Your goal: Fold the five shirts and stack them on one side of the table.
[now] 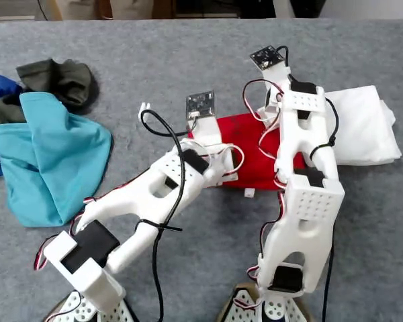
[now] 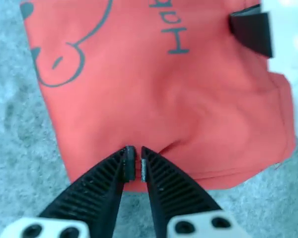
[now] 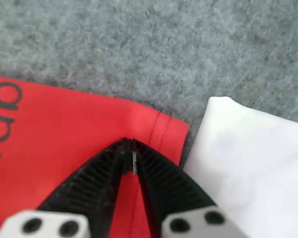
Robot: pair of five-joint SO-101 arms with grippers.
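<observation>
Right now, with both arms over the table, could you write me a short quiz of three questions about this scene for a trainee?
1. Choose one: the left gripper and the right gripper are both over which shirt? A teal, B red, C white.
2. True or false: the teal shirt is folded flat.
3. Fill in: the folded shirt beside the red shirt is ____.
Key: 1 B; 2 false, it lies crumpled; 3 white.

red shirt, white shirt, teal shirt
</observation>
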